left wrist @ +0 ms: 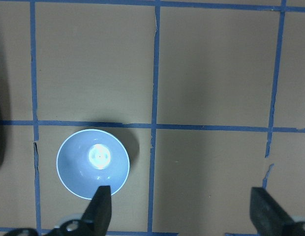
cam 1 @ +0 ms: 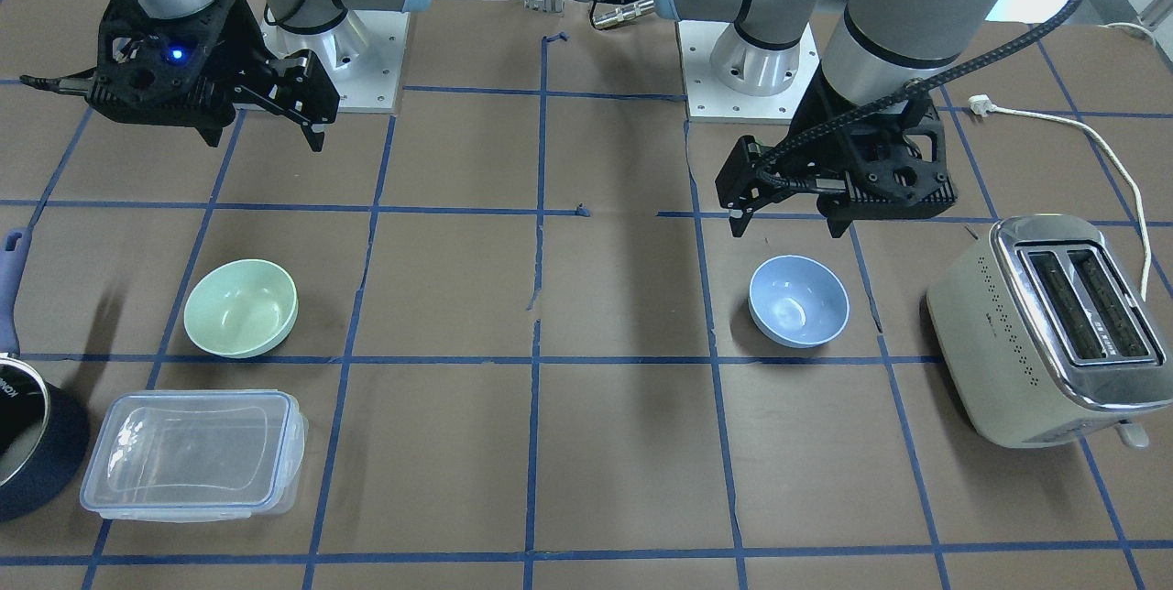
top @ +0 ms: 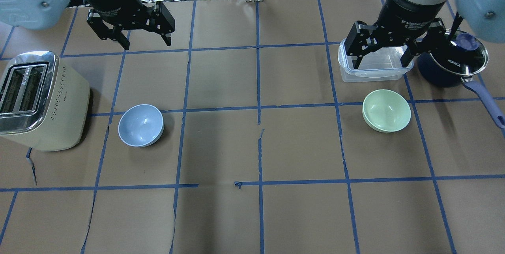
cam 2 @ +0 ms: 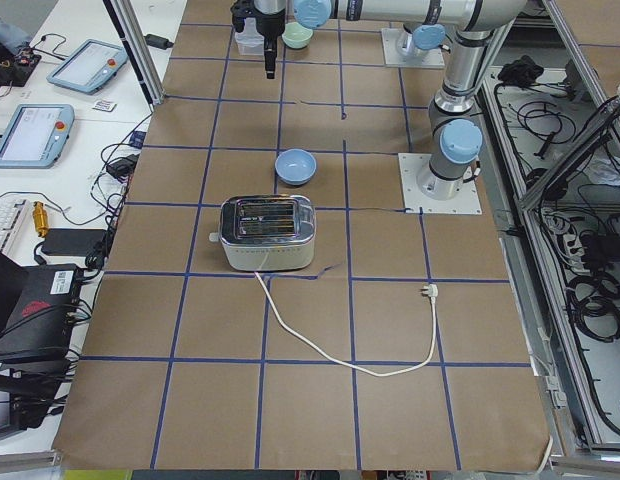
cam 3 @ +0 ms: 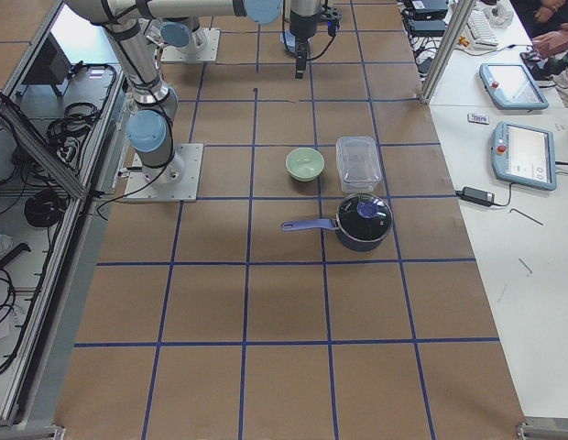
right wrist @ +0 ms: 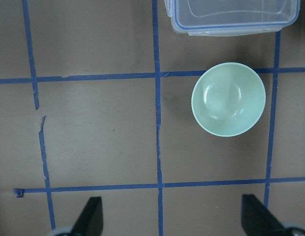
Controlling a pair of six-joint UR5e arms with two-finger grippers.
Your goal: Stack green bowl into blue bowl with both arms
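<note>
The green bowl (top: pixel 386 111) stands upright on the table's right half in the overhead view, and shows in the front view (cam 1: pixel 241 308) and the right wrist view (right wrist: pixel 228 98). The blue bowl (top: pixel 141 125) stands upright on the left half, next to the toaster, and shows in the front view (cam 1: pixel 798 300) and the left wrist view (left wrist: pixel 92 163). My left gripper (top: pixel 146 41) is open and empty, raised beyond the blue bowl. My right gripper (top: pixel 384 61) is open and empty, raised near the green bowl. The bowls are far apart.
A cream toaster (top: pixel 39 100) stands at the left edge, its cord (cam 1: pixel 1100 132) trailing on the table. A clear lidded container (top: pixel 375 70) and a navy pot with a glass lid (top: pixel 465 58) stand beyond the green bowl. Blue tape lines grid the brown table.
</note>
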